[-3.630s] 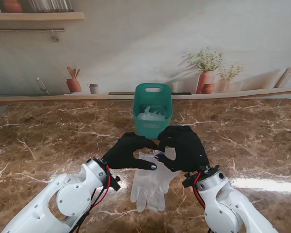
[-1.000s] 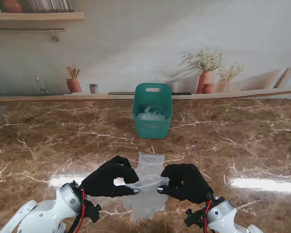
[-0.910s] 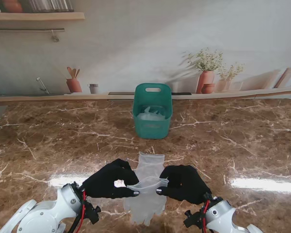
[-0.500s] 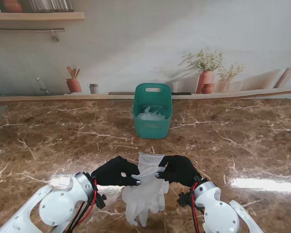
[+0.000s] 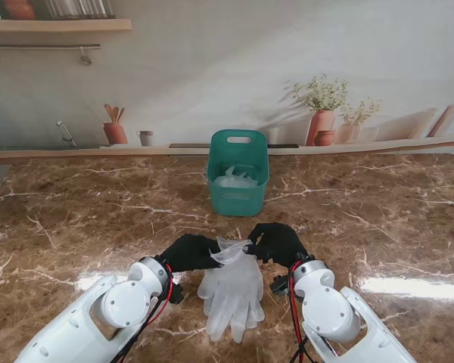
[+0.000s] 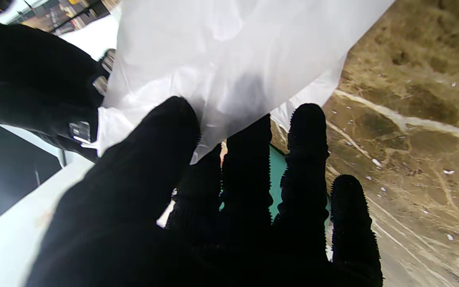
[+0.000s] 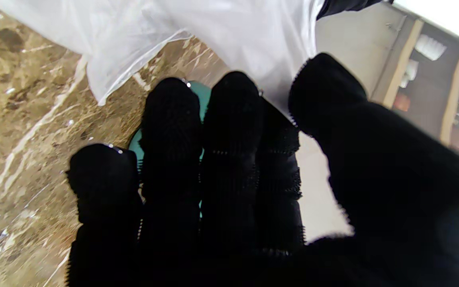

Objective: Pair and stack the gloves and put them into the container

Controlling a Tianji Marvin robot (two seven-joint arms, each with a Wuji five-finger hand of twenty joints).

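Observation:
A stacked pair of translucent white gloves (image 5: 231, 291) hangs from both my black-gloved hands just above the marble table, cuff farthest from me, fingers drooping toward me. My left hand (image 5: 189, 252) pinches the cuff's left corner and my right hand (image 5: 276, 243) pinches its right corner. The thin white film of the gloves (image 6: 229, 67) fills the left wrist view beyond my fingers (image 6: 253, 167), and the same gloves (image 7: 221, 36) show in the right wrist view. The green container (image 5: 238, 181) stands farther from me, behind the gloves, with white gloves (image 5: 234, 178) inside it.
The brown marble table (image 5: 378, 219) spreads to both sides. At the back runs a wall ledge with terracotta pots (image 5: 321, 125) and a utensil jar (image 5: 115, 132) pictured on the wall.
Both hands have moved down. The top glove, held higher earlier, now hangs lower by the cuff.

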